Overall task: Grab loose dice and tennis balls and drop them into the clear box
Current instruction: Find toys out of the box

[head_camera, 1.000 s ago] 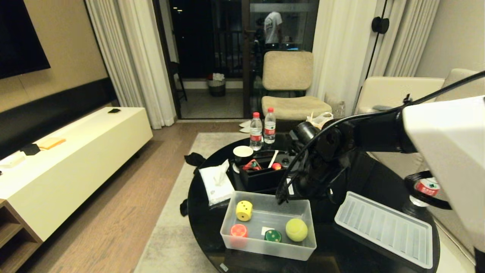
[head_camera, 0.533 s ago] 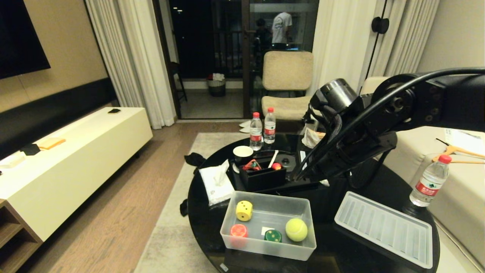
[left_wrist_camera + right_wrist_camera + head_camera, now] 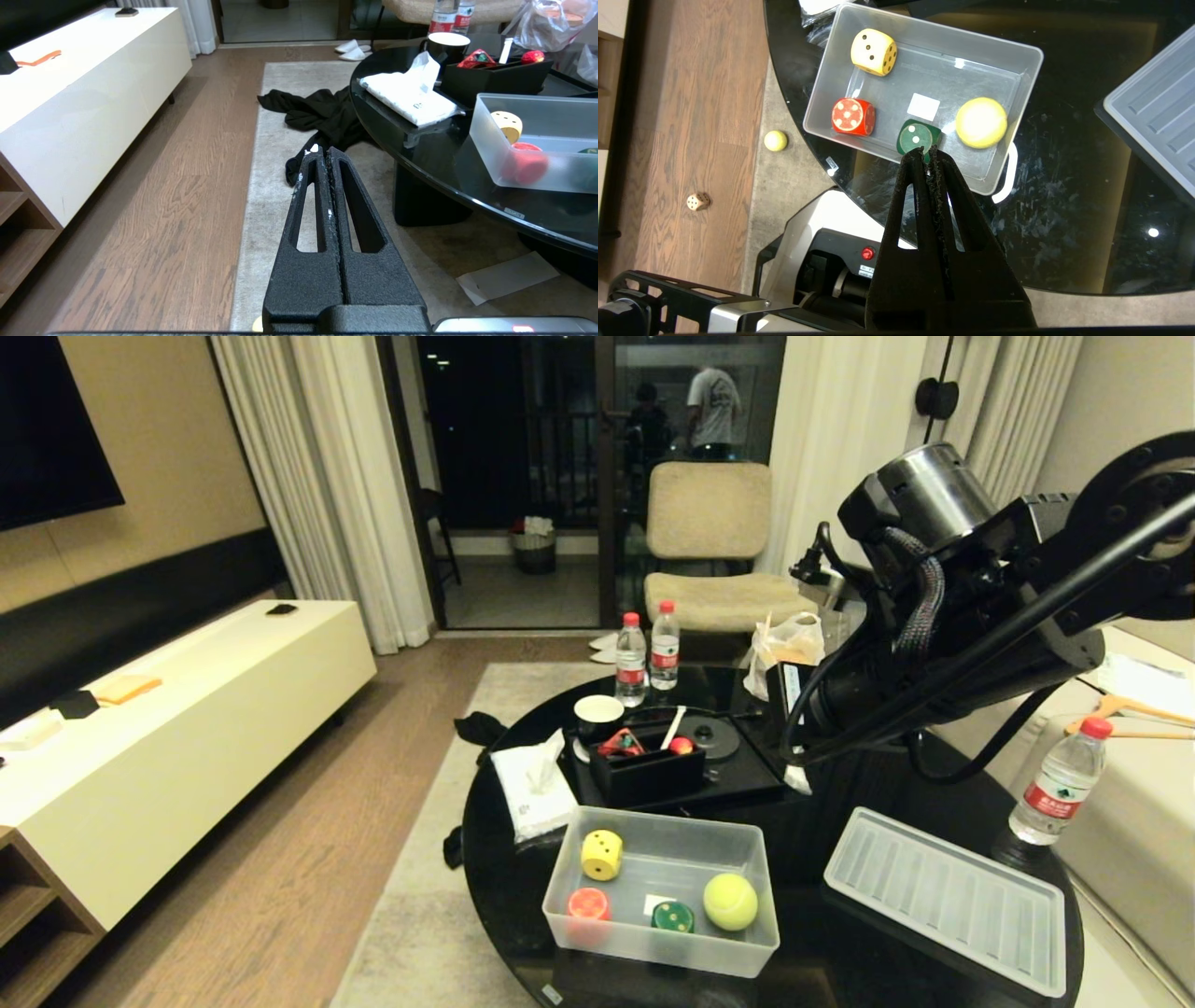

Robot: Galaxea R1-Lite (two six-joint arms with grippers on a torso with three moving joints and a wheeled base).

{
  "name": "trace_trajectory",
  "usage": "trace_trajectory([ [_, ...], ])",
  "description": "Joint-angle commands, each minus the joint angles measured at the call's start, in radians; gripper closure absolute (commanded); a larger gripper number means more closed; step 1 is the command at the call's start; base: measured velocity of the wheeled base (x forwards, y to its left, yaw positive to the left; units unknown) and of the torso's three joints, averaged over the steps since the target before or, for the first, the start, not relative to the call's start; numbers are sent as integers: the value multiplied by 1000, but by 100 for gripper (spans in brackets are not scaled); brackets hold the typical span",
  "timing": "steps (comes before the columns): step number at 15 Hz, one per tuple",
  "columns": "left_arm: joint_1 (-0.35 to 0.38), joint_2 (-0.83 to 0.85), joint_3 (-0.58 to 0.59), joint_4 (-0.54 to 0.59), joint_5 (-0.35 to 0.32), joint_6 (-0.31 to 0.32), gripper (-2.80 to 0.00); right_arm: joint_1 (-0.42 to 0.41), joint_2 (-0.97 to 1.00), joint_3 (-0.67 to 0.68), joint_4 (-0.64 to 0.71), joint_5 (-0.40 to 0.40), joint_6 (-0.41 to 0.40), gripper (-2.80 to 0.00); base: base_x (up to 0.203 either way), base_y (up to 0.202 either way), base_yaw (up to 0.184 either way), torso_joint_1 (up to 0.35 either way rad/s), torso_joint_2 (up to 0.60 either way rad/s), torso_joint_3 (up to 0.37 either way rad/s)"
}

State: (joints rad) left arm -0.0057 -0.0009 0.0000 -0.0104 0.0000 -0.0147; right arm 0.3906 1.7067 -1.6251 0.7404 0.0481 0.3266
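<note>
Clear box [image 3: 1020,51] on table [image 3: 1087,196] holds one tennis ball [image 3: 981,122]; above it we see the right gripper [image 3: 928,151] closed together, empty.

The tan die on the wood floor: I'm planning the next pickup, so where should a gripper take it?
Judging by the right wrist view, the tan die sits flat on the floor with open space around it. Come straight down from above and pinch two opposite flat side faces, not the rounded corners, which would likely slip.
</note>
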Motion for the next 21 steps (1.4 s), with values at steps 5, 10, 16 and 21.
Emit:
trace_trajectory([
  [5,1,1,2,0,0,-1,0,-1,-30,19,4,1,-3,0,0,0,0,0,0,0],
  [10,1,1,2,0,0,-1,0,-21,-93,62,4,1,-3,0,0,0,0,0,0,0],
  [16,0,1,2,0,0,-1,0,-22,-133,145,-3,9,-3,0,0,0,0,0,0,0],
  [21,1,1,2,0,0,-1,0,-24,-194,142,-1,1,1,0,0,0,0,0,0,0],
])
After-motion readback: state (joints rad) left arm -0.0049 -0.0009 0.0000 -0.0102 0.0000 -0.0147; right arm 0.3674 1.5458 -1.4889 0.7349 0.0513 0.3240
